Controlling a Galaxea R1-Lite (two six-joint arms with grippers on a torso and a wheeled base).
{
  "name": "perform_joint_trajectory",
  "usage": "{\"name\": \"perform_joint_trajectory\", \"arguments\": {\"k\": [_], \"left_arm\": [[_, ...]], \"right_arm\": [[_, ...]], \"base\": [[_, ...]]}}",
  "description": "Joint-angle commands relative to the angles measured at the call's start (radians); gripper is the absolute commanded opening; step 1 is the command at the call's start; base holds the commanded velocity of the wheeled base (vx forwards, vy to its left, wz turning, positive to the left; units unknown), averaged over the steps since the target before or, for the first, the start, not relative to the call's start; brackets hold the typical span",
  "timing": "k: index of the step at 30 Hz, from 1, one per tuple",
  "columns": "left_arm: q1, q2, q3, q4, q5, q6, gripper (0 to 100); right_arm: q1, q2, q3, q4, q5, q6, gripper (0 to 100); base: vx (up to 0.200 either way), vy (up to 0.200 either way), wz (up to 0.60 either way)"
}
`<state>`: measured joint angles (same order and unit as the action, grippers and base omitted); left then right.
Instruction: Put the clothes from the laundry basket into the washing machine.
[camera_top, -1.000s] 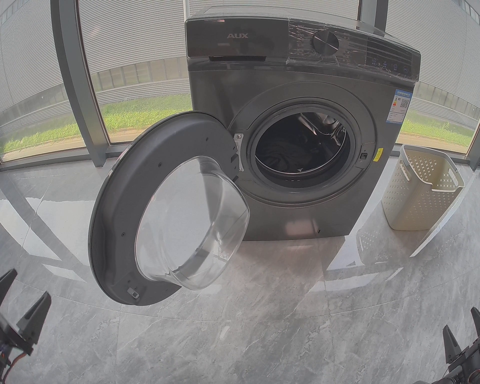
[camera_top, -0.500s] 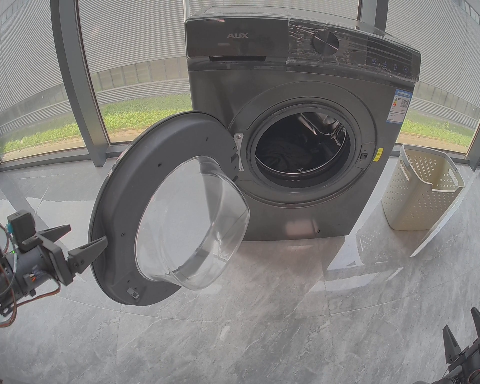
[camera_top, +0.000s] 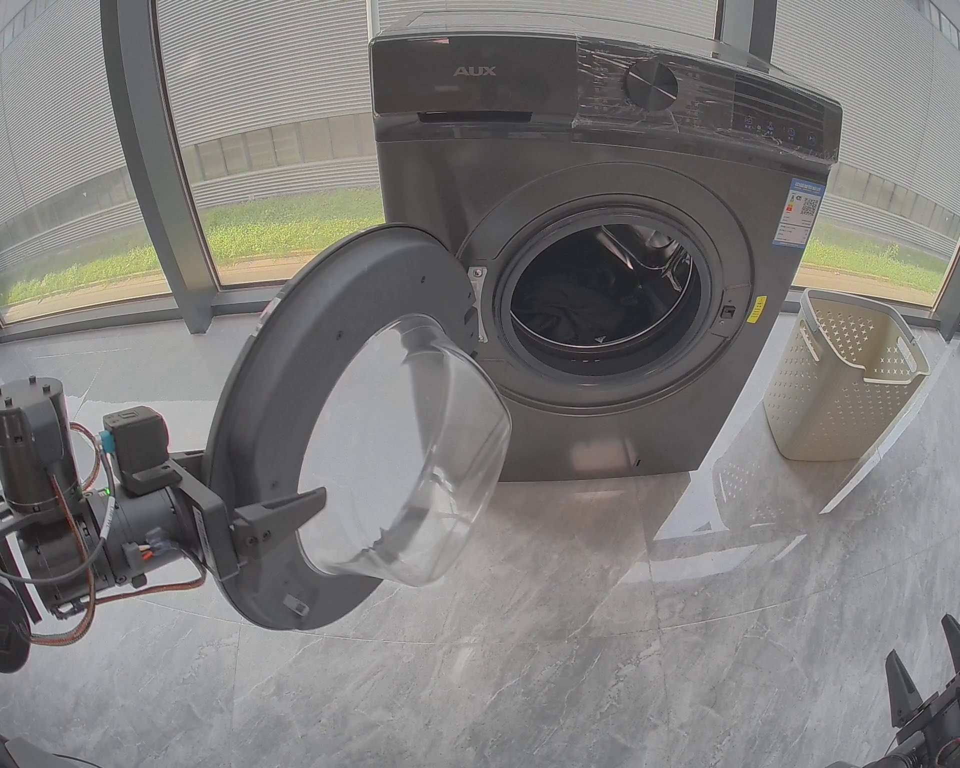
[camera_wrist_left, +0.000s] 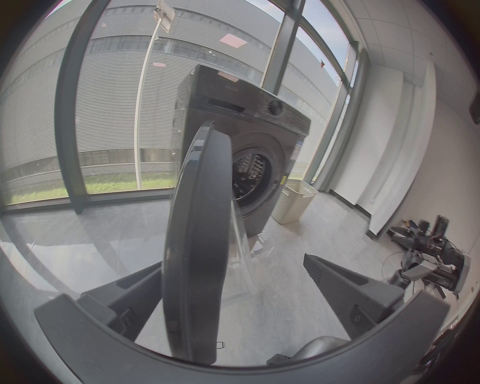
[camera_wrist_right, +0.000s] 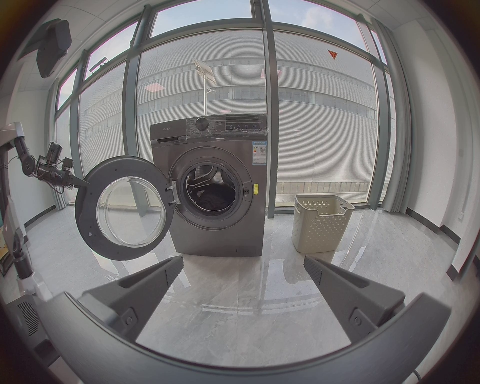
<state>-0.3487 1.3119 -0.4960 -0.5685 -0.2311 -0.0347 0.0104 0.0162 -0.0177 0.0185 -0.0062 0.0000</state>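
The grey washing machine (camera_top: 560, 130) stands with its round door (camera_top: 290, 390) swung open to the left. Dark clothes (camera_top: 565, 300) lie inside the drum, also seen in the right wrist view (camera_wrist_right: 212, 197). The cream laundry basket (camera_top: 845, 375) stands on the floor to the machine's right, and no clothes are visible in it. My left gripper (camera_top: 300, 510) is open and straddles the door's outer rim (camera_wrist_left: 197, 240), one finger on each side. My right gripper (camera_top: 925, 690) hangs low at the near right, open and holding nothing (camera_wrist_right: 242, 265).
Glossy grey floor tiles (camera_top: 600, 620) stretch between me and the machine. Tall windows with a dark pillar (camera_top: 160, 170) stand behind it. The basket (camera_wrist_right: 320, 222) sits close to the window wall. My right arm shows against a white wall in the left wrist view.
My left arm came from the near left corner and moved right until its fingers took in the door's rim. The door has swung slightly toward the machine. The right gripper stayed put.
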Motion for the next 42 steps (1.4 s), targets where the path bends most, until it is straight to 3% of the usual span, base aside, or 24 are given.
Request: {"name": "perform_joint_trajectory", "arguments": {"k": [1, 7, 11, 13, 17, 19, 26, 30, 34, 39, 41, 42], "left_arm": [[-0.119, -0.025, 0.007, -0.001, 0.003, -0.004, 100], [-0.153, -0.022, -0.004, -0.001, 0.003, -0.004, 100], [-0.211, -0.013, -0.021, -0.013, 0.003, -0.008, 100], [-0.25, -0.008, -0.03, -0.019, 0.003, -0.025, 100], [-0.337, 0.007, -0.065, -0.021, 0.007, -0.113, 100], [-0.346, 0.009, -0.07, -0.021, 0.013, -0.128, 100], [-0.335, -0.026, -0.056, -0.042, 0.038, -0.134, 100], [-0.325, -0.131, -0.033, -0.051, 0.102, -0.145, 100], [-0.259, -0.211, 0.008, -0.028, 0.157, -0.131, 100], [-0.118, -0.204, 0.048, 0.002, 0.159, -0.068, 100], [-0.105, -0.191, 0.057, 0.002, 0.156, -0.053, 100], [-0.105, -0.141, 0.062, -0.007, 0.159, -0.031, 100]], "right_arm": [[0.0, -0.016, 0.01, 0.0, 0.0, 0.0, 100], [0.0, -0.016, 0.01, 0.0, 0.0, 0.0, 100], [0.0, -0.016, 0.012, 0.0, 0.0, 0.0, 100], [0.0, -0.016, 0.01, 0.0, 0.0, 0.0, 100], [0.0, -0.016, 0.01, 0.0, 0.0, 0.0, 100], [0.0, -0.016, 0.012, 0.0, 0.0, 0.0, 100], [0.0, -0.016, 0.012, 0.0, 0.0, 0.0, 100], [0.0, -0.016, 0.01, 0.0, 0.0, 0.0, 100], [0.0, -0.016, 0.01, 0.0, 0.0, 0.0, 100], [0.0, -0.016, 0.012, 0.0, 0.0, 0.0, 100], [0.0, -0.016, 0.012, 0.001, 0.0, 0.0, 100], [0.0, -0.016, 0.012, 0.0, 0.0, 0.0, 100]], "base": [[0.0, 0.0, 0.0], [0.0, 0.0, 0.0], [0.0, 0.0, 0.0], [0.0, 0.0, 0.0], [0.0, 0.0, 0.0], [0.0, 0.0, 0.0], [0.0, 0.0, 0.0], [0.0, 0.0, 0.0], [0.0, 0.0, 0.0], [0.0, 0.0, 0.0], [0.0, 0.0, 0.0], [0.0, 0.0, 0.0]]}}
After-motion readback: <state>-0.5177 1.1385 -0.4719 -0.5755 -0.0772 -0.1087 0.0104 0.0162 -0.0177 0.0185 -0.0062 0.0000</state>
